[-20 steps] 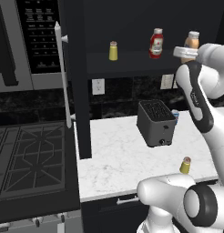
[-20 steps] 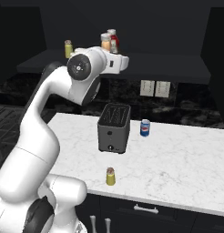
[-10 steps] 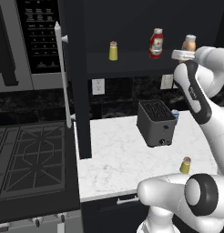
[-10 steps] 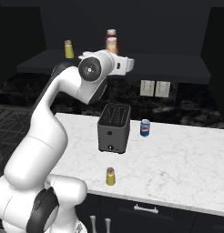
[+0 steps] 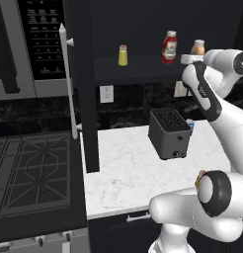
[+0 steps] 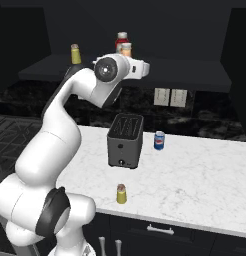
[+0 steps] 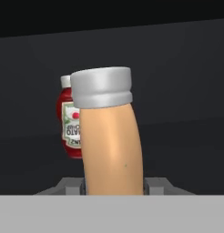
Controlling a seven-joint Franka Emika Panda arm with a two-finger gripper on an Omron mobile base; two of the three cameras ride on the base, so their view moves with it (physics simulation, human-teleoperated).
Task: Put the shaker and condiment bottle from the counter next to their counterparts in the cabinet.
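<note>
The arm reached up to the shelf of the dark cabinet [image 5: 89, 99], whose door with its long silver bar handle [image 5: 67, 84] stood swung open beside the stove. In the hand view the orange-tan condiment bottle [image 7: 111, 143] stood close before the camera, white cap up and leaning slightly, with the two finger tips [image 7: 152, 185] on either side of its base; the gripper [image 7: 114, 186] was drawn in narrow around the bottle, and seemed to be clasping it (the pads themselves were mostly hidden behind the bottle). Just behind it and to its left in that view stood the red ketchup bottle [image 7: 68, 125] with its white label. From the left base view, the condiment bottle [image 5: 198, 48] sat at shelf height, just beside the ketchup bottle [image 5: 169, 47] and next to the wrist; the yellow shaker with the pinkish-brown cap [image 5: 123, 55] stood farther left on the same shelf, well apart from both.

On the white marble counter [image 6: 205, 175] below, the small yellow shaker with the pinkish-brown cap [image 6: 122, 193] stood upright near the front edge, in front of the black toaster [image 6: 125, 140]. A blue soda can [image 6: 159, 140] stood just to the right of the toaster in the right base view.
</note>
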